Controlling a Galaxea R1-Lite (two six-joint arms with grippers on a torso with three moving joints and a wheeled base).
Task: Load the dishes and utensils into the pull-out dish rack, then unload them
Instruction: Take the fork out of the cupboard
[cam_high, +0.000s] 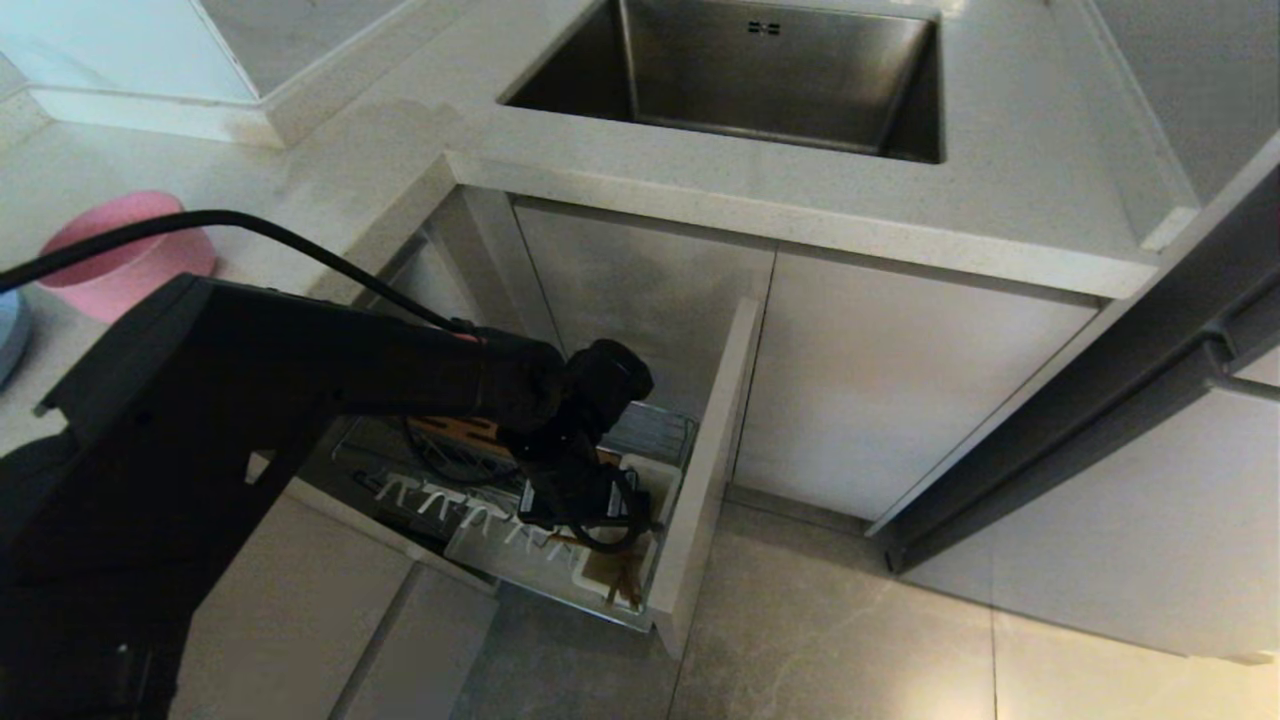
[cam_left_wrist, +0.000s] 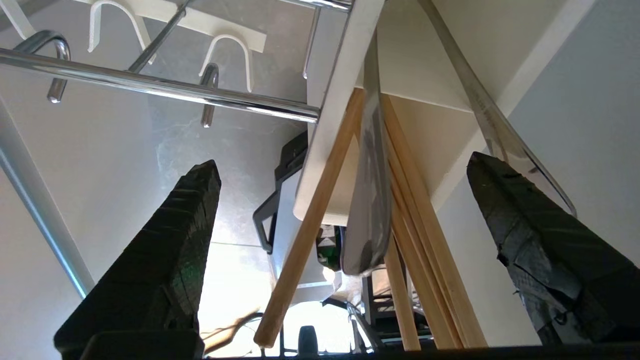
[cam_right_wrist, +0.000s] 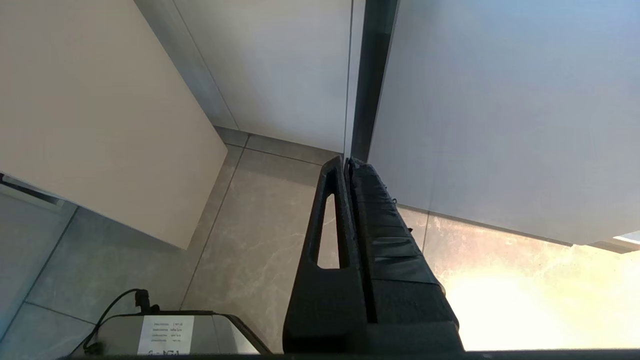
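Head view: the left hand (cam_high: 600, 520) reaches down into the chrome-wire pull-out dish rack (cam_high: 660, 425) at its white utensil cup, near the beige front panel; the pink round bowl (cam_high: 125, 255) sits on the worktop, far left.

Left wrist view: fingers (cam_left_wrist: 165, 260) spread wide, gripping nothing, straddling light-wood chopsticks (cam_left_wrist: 310, 225) and slim silver spoon (cam_left_wrist: 370, 200) standing in the cup. Likely unloading: close squarely, lift straight between cup wall and wire.

Right wrist view: right hand (cam_right_wrist: 350, 170) clenched, parked above floor.
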